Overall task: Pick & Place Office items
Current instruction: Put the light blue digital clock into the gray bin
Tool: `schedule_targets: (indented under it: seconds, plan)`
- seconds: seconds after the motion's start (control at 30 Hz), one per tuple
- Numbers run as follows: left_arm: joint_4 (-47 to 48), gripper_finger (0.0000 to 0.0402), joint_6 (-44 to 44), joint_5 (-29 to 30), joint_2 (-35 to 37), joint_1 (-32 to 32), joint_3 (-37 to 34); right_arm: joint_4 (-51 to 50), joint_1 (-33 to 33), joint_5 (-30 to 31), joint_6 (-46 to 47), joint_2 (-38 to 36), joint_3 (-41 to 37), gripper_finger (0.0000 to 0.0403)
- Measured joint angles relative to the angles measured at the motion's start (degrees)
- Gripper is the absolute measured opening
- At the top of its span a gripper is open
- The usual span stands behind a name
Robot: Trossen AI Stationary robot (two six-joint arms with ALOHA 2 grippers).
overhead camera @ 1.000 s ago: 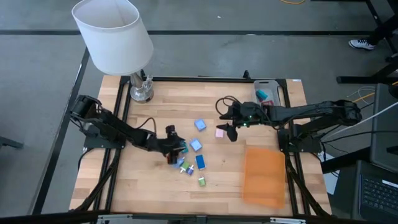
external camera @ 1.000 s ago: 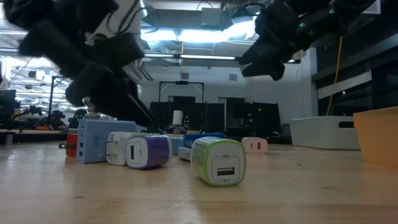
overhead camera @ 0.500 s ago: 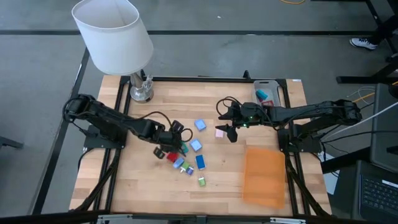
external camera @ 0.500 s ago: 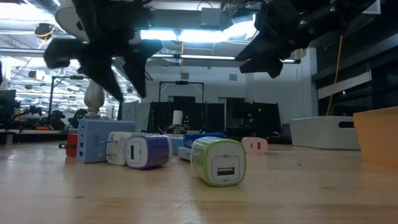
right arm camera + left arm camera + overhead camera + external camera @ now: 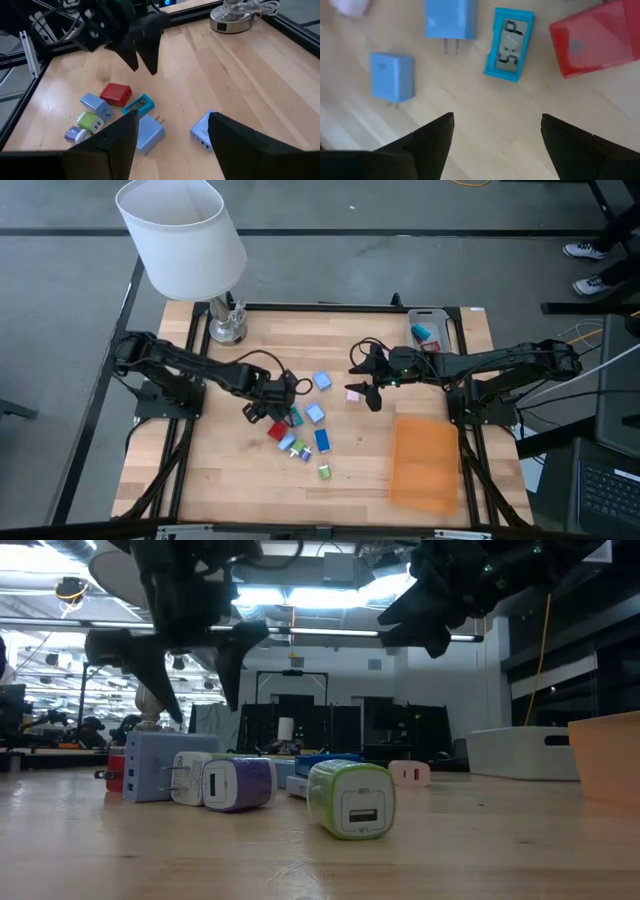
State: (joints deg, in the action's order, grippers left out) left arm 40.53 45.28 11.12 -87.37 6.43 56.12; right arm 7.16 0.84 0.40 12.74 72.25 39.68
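Where overhead blurs, teal clock (image 5: 509, 43) perhaps reads digits

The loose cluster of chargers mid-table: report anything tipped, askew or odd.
Nothing looks damaged. The green charger and purple charger lie on their sides, the teal clock lies flat and skewed, and the red block sits at an angle. The left gripper hovers open above them.

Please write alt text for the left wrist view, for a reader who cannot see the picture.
The left gripper hangs open and empty above the wooden table, its two dark fingers spread wide. Beyond them lie a teal digital clock, a red block and two blue plug adapters.
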Motion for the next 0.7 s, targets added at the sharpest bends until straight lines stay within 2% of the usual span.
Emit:
schedule_targets:
  seconds: [0.37, 0.7]
  plan:
    - [-6.39, 0.0290, 2.02, -0.74, -7.87, -2.22, 0.00, 0.11, 0.02, -0.82, -1.87, 0.02, 0.00, 0.0236]
    - [-6.07, 0.0286, -1.89, -2.53, -8.57, -2.31, 0.00, 0.07, 0.02, -1.33, -2.26, 0.00, 0.00, 0.0236]
